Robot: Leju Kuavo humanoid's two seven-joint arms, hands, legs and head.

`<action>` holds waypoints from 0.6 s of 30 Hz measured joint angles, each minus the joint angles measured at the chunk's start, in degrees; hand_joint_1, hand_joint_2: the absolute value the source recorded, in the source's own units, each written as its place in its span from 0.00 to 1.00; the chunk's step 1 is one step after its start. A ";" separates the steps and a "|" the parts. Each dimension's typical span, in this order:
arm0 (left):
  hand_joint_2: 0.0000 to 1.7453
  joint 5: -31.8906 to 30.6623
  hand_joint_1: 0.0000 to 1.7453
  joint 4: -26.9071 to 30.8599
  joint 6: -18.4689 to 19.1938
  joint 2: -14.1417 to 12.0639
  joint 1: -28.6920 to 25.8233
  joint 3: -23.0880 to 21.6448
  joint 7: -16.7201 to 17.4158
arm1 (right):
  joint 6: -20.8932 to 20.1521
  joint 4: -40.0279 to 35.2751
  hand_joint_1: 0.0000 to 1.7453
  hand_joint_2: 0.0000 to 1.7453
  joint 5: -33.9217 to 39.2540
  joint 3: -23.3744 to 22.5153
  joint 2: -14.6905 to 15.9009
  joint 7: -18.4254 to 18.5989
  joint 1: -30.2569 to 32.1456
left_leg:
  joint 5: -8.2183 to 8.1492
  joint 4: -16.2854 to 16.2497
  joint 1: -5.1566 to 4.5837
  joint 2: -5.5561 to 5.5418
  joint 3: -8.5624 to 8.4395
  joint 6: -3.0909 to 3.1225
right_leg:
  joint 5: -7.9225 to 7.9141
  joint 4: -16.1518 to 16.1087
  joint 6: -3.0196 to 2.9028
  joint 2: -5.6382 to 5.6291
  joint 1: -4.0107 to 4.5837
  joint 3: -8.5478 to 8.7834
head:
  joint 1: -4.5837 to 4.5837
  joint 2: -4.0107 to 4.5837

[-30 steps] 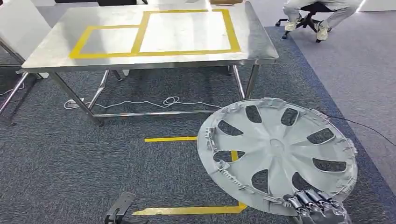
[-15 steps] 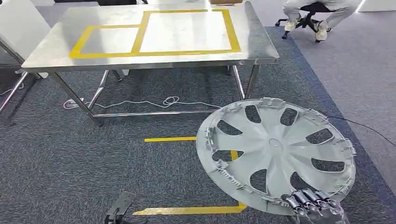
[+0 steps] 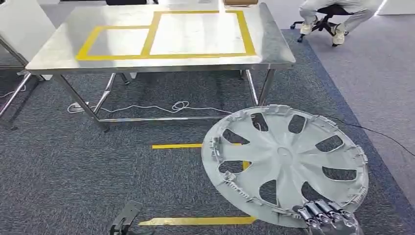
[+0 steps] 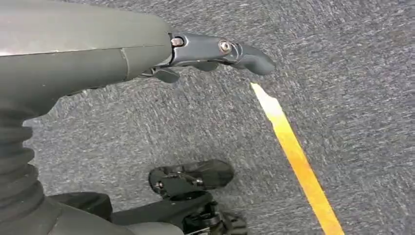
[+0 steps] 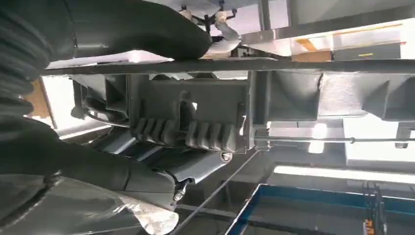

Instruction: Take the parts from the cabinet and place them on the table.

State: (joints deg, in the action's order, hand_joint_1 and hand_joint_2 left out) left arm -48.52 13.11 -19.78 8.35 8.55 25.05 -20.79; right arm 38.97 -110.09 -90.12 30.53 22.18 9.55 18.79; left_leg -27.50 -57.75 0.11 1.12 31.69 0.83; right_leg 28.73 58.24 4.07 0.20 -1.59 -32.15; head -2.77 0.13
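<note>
Wheel cover (image 3: 286, 164), lower right of the head view: matt light-grey moulded plastic, smooth on its spokes, ribbed along the rim. Table (image 3: 274, 41), upper centre: brushed metal top with a soft sheen, bare metal legs, glossy yellow tape outlines. Floor (image 3: 58, 171): rough dark-grey carpet with smooth yellow tape strips. Right hand (image 3: 325, 218), bottom right: shiny metallic fingers. Left hand (image 4: 215, 51): smooth, dark, semi-gloss plastic.
</note>
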 joint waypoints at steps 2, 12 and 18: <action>1.00 0.00 0.00 0.00 0.02 0.00 0.01 0.00 0.00 | 0.00 -0.02 0.82 1.00 -0.02 0.02 0.00 0.06 0.11 | 0.07 -0.46 -0.10 0.01 0.26 -0.31 | -0.29 0.24 -1.46 -0.29 -0.08 -0.24 | -0.27 0.00; 1.00 0.00 0.00 0.00 0.35 -0.06 -0.35 0.00 0.00 | 0.00 0.07 0.82 1.00 0.00 0.09 -0.02 -0.15 0.23 | -5.32 -15.68 0.13 -0.51 7.19 -0.49 | -0.01 0.31 -3.41 -0.45 0.52 0.14 | -0.55 0.00; 1.00 0.00 0.00 0.00 0.33 -0.28 -0.26 0.00 0.00 | 0.00 0.07 0.82 1.00 0.00 -0.07 -0.02 -0.44 0.22 | 0.21 -1.40 -1.02 -0.75 1.53 1.79 | 0.08 0.27 -2.55 -0.43 0.68 -0.07 | -0.50 0.00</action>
State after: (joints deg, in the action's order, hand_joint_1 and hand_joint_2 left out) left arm -48.52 13.11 -19.45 8.07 8.29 25.05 -20.79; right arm 38.97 -110.03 -90.12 30.47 22.16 9.12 19.01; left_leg -27.29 -59.15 -0.92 0.37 33.22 2.61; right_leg 28.81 58.52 1.52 -0.23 -0.91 -32.22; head -3.28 0.13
